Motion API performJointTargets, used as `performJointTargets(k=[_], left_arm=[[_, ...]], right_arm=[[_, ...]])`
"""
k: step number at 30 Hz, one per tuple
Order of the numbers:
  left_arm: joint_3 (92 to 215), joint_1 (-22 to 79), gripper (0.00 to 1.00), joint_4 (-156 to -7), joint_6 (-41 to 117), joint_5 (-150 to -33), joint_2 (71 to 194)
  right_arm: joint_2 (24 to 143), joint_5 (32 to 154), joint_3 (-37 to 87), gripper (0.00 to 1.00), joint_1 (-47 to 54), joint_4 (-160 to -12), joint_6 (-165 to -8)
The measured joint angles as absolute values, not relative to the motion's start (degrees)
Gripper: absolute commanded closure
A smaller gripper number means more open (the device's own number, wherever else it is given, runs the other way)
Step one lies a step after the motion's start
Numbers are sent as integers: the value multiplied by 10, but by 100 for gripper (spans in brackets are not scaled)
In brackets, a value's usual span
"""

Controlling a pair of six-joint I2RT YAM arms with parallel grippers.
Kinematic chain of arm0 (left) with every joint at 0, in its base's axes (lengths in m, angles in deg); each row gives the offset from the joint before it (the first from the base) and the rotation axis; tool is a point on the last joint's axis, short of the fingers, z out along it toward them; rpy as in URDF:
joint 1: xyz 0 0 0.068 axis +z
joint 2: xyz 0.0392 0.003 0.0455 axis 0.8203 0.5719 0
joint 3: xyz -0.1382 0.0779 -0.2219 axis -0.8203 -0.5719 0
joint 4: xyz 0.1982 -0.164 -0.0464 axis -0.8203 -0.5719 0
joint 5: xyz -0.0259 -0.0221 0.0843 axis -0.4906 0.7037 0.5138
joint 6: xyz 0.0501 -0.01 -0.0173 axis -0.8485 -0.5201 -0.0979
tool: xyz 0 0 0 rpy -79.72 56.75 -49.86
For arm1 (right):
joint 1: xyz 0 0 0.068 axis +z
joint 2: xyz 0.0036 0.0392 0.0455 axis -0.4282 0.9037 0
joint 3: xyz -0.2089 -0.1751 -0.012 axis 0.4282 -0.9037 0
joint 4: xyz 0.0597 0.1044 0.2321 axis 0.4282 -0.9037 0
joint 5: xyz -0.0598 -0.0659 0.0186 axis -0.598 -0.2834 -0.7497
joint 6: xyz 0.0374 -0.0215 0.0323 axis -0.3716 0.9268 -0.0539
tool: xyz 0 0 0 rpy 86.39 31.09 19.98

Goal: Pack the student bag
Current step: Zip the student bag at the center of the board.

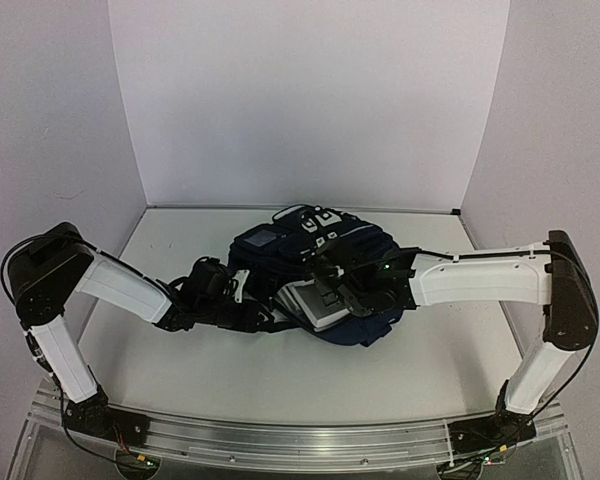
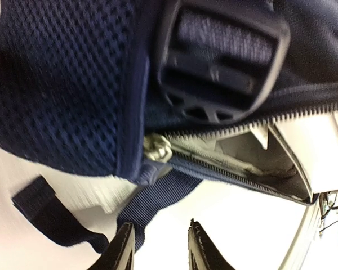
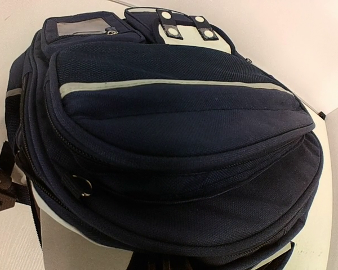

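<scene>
The student bag point(image 1: 325, 245) lies in the middle of the table, navy with pale stripes, its near side unzipped on a light interior point(image 1: 315, 305). My left gripper point(image 1: 242, 292) sits at the bag's left edge. In the left wrist view it point(image 2: 160, 247) is open, nothing between its fingers point(image 2: 205, 250); a navy webbing strap point(image 2: 152, 199) runs beside the left one. Just ahead are the silver zipper slider point(image 2: 156, 147), a black buckle point(image 2: 219, 62) and the gaping zipper point(image 2: 242, 171). My right gripper point(image 1: 332, 288) is over the bag.
White walls close the table point(image 1: 230, 360) on three sides. A loose strap end point(image 2: 42, 205) lies on the tabletop left of my left gripper. A metal ring point(image 3: 81, 184) hangs from the bag's side. The aluminium rail point(image 1: 300, 435) with both arm bases runs along the near edge.
</scene>
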State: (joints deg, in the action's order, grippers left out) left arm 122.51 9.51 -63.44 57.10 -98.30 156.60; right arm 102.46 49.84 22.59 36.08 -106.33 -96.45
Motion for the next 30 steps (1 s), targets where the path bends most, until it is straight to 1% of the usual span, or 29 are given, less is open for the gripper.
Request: performJointTargets(k=[4,7,10,22,26,28,30], left_arm=[[1229,106,71,-626,556,-978,1571],[1243,111,75,-622,547,-979,1583],[1258,112,76,-618,541,-985,1594],[1273,112,70,-613,529,-995,1617],[1278,112,70,-614,527,-985,1618],[1284,112,72,-617,524,-980,1622],[1290,112,80,-622,520,-976,1625]], right_arm=[[1025,499,226,100,361,-1063,-966],[1025,499,226,100,361,-1062,-966],[1025,500,226,100,361,-1062,-966],[1025,500,226,100,361,-1060,-966],[1025,500,226,100,361,-1060,-966],[1025,500,226,100,361,-1060,-966],[1025,501,226,100,361,-1059,-966]])
